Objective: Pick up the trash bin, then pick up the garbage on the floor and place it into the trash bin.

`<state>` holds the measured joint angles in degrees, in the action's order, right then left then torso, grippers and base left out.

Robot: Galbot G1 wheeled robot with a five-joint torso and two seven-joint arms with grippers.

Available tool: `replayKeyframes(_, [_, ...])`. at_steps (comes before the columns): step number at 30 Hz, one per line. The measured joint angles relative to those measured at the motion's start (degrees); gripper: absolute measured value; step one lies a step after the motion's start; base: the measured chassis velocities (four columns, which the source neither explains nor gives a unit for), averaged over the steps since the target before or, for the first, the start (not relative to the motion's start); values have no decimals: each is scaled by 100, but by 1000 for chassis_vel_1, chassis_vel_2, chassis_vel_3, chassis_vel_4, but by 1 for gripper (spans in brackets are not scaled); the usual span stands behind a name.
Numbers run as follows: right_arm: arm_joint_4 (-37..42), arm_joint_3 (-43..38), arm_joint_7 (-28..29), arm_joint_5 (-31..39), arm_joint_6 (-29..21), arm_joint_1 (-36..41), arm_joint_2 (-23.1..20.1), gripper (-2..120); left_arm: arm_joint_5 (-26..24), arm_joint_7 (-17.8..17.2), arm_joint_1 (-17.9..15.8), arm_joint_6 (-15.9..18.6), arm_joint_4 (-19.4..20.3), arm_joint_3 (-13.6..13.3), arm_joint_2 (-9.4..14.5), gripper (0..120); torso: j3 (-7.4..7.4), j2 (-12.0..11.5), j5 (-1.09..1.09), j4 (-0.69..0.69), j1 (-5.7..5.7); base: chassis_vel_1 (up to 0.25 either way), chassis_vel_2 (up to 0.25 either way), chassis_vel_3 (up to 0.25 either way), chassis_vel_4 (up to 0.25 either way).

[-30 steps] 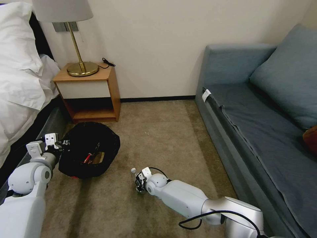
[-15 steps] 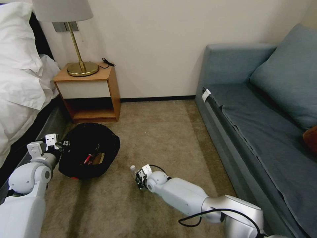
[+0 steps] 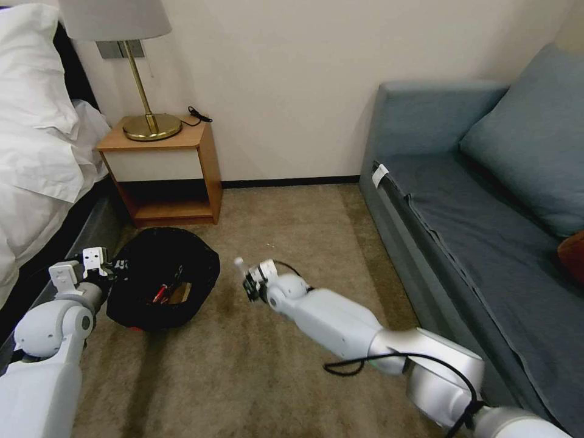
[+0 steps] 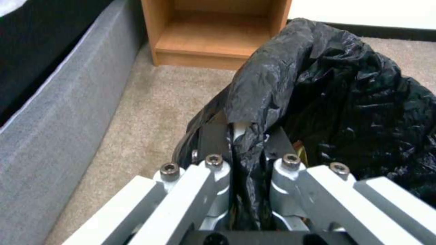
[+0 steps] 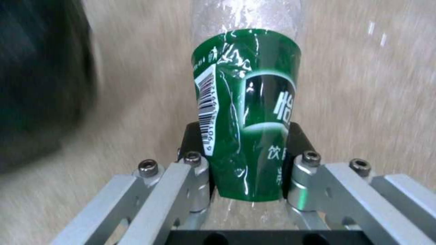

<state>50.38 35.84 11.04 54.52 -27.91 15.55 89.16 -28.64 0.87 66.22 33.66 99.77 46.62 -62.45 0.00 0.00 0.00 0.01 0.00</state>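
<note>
- While you are watching the head view, the right gripper [image 3: 246,286] is pinching the clear bottle [image 5: 247,112] across its green label, with a jaw pressing on each side. The white cap end [image 3: 239,263] is pointing away from the arm, out over the carpet [image 3: 292,243].
- The bottle is being held off the floor and just beside the trash bin [image 3: 161,277], on its right. A side grip like this is probably being used so the bottle can be carried in lengthwise and released over the opening.
- The left gripper [image 4: 247,149] is closing on a fold of the black bag liner [image 4: 318,85] and the bin's rim, its jaws pressing nearly together with plastic bunching between them. It is gripping the bin's left edge, so you are keeping the bin steady and its mouth facing up for the drop.
- Inside the bin, a red-and-white packet [image 3: 161,293] and a gold-brown wrapper [image 3: 180,292] are lying at the bottom. The bottle looks like the last piece remaining, since no other litter is showing on the carpet.
- Beyond the bin, the wooden nightstand [image 3: 164,170] is standing against the wall with a brass lamp [image 3: 149,121] on top, the bed [image 3: 36,146] to its left.
- Well apart on the right, the blue sofa [image 3: 486,213] is running along the room's edge, clear of both arms.
</note>
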Motion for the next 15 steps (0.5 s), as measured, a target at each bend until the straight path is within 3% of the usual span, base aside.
replayKeyframes(12, [793,-293,101,34,24,-338,39,20,38,21,112,-61,44,56,11,7,0,0,0,-1,0,0,0,0,0])
replayKeyframes(15, [1319,-281,133,392,-28,-359,83,20,35,22,87,-64,43,55,19,7,0,0,0,-1,0,0,0,0,0])
